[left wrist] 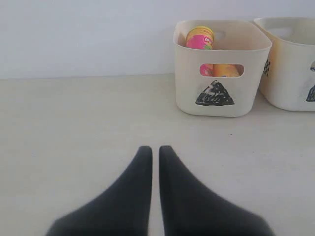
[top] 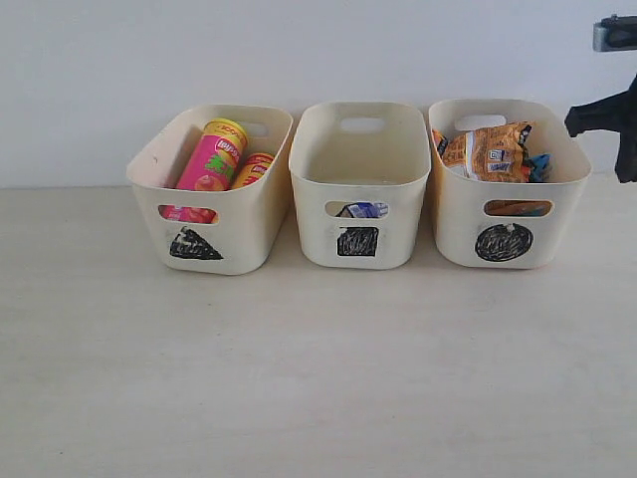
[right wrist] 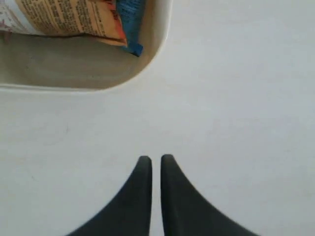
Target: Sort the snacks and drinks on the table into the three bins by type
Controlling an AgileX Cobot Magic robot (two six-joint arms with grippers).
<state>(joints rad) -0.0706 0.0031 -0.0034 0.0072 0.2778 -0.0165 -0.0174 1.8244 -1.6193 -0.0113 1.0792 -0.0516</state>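
Observation:
All three bins stand in a row at the back of the table [top: 299, 378]. The triangle bin [top: 211, 244] holds the pink tube [top: 211, 159] and the yellow tube [top: 253, 169]. Through the handle cut-out of the square bin [top: 358, 244] the blue-and-white carton [top: 363, 210] shows; the dark purple carton is hidden. The circle bin [top: 503, 244] holds the orange bag [top: 488, 151] and the blue bag [top: 538, 165]. My left gripper [left wrist: 155, 147] is shut and empty, high over the table, in front and to the left of the triangle bin [left wrist: 219, 93]. My right gripper [right wrist: 155, 157] is shut and empty, beside the circle bin's wall [right wrist: 74, 73].
A plain white wall runs behind the bins. The right arm [top: 609, 118] hangs dark at the exterior view's right edge, just past the circle bin. In the left wrist view the square bin [left wrist: 290, 73] stands close against the triangle bin.

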